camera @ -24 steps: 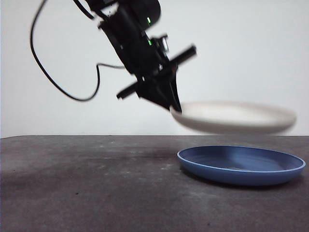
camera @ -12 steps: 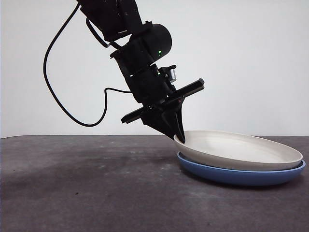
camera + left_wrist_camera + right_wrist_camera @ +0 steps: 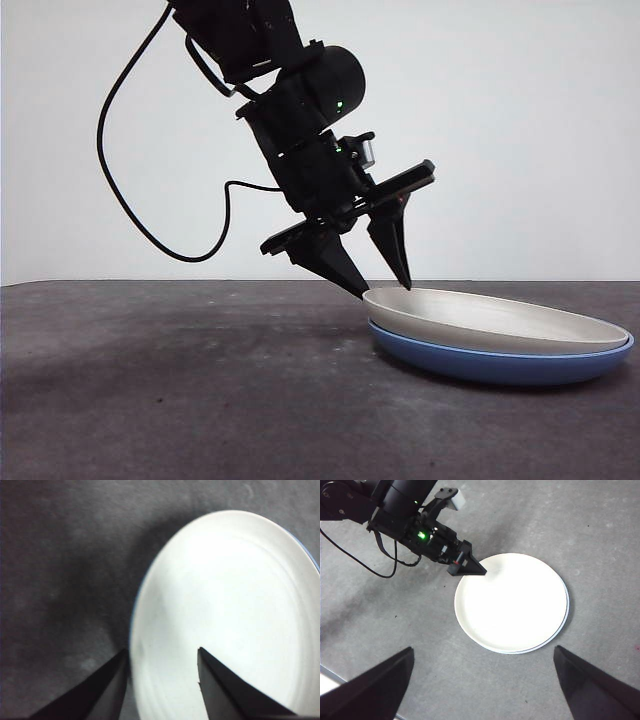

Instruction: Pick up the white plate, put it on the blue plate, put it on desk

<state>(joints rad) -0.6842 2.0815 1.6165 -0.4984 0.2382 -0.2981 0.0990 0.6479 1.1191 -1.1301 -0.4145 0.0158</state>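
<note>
The white plate point(image 3: 490, 318) lies nested on the blue plate point(image 3: 500, 366), which sits on the dark grey desk point(image 3: 170, 390). My left gripper point(image 3: 387, 292) is open at the white plate's left rim, one jaw outside the rim and one above the plate's inside. In the left wrist view the white plate point(image 3: 225, 615) fills the space beyond the left gripper point(image 3: 162, 651), whose jaws straddle its edge. From high above, the right wrist view shows the white plate point(image 3: 512, 602), a thin blue plate edge point(image 3: 566, 615) and the left gripper point(image 3: 475, 570). My right gripper point(image 3: 482, 655) hangs open, holding nothing.
A black cable point(image 3: 150, 235) loops down from the left arm over the left half of the desk. In the right wrist view a bright desk edge point(image 3: 330, 682) shows at the lower left corner.
The white plate came down from above the blue plate and now rests on it. The left gripper opened and let go of the rim.
</note>
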